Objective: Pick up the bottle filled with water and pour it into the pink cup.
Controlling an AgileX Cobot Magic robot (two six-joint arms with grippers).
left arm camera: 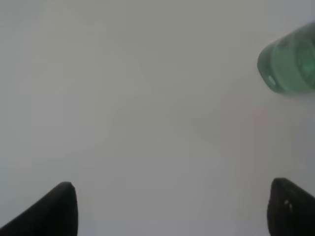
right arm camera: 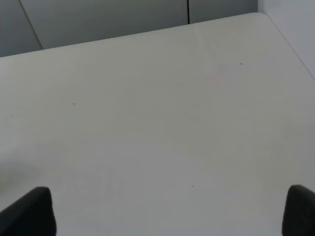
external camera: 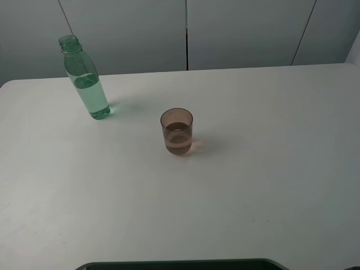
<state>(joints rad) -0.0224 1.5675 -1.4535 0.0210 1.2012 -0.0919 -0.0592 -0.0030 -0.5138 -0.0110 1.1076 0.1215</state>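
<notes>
**Bottle and cup stand free, both claws spread over bare table**

The tall, slim, green-tinted clear plastic bottle (external camera: 85,79) stands upright near the far left corner of the white table (external camera: 270,185), uncapped, its threaded neck open and water reaching partway up its body. The small translucent brownish-pink plastic cup (external camera: 177,131) sits upright near the middle of the table, well apart from the bottle and nearer to me, with some liquid in its lower part.

Neither arm shows in the high view. From the left wrist camera, the left gripper (left arm camera: 172,211) has its two dark fingertips (left arm camera: 54,211) set wide apart with nothing between them, only pale tabletop. The bottle (left arm camera: 290,61) appears blurred at the edge of that view, off beyond one finger and ahead of it, clear of the claw and not touched by it.

The right gripper (right arm camera: 170,211) likewise has its dark fingertips (right arm camera: 29,211) spread wide and holds nothing; bare table lies beneath it, and neither bottle nor cup is in its view.
</notes>
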